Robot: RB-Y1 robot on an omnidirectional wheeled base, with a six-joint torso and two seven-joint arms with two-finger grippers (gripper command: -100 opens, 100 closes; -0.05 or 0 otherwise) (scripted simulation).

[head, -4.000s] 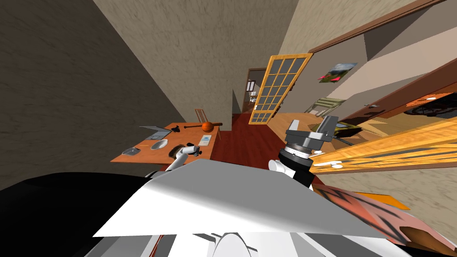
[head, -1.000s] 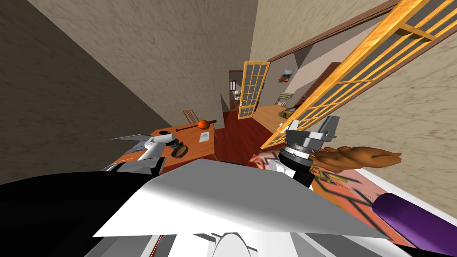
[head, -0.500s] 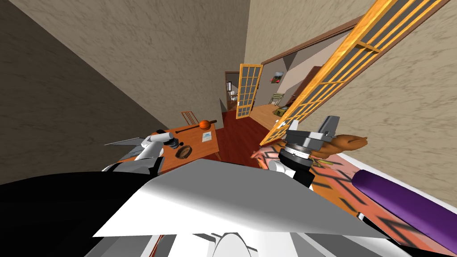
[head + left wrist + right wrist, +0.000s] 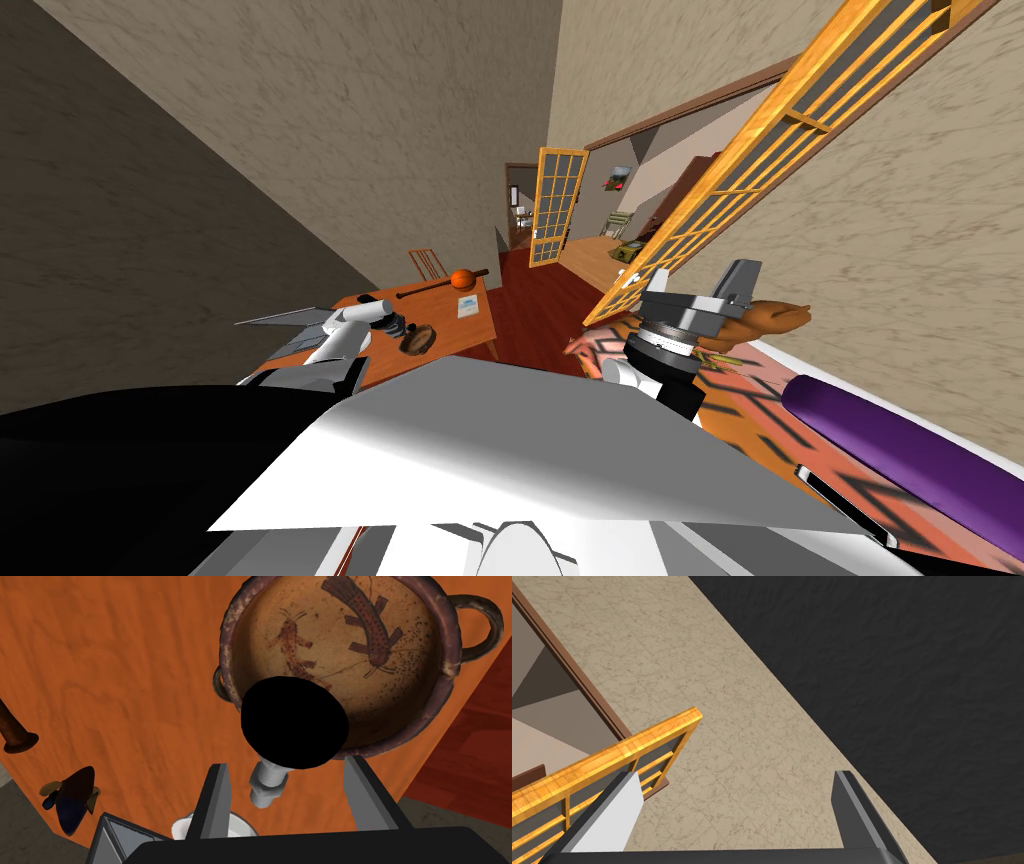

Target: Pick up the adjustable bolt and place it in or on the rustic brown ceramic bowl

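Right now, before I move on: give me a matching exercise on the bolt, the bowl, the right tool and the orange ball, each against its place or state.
1 bolt
2 bowl
3 right tool
4 orange ball

A open, raised at my right side
B on the orange table, fish painted inside
C at the table's far end, by a dark stick
D between the fingers of the open left tool, a gap on each side

Pairs: 1-D, 2-B, 3-A, 4-C.

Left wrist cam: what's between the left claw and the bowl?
The bolt: grey shaft between the left claw's open fingers, touching neither; black head overlapping the bowl's near rim. Left wrist view.
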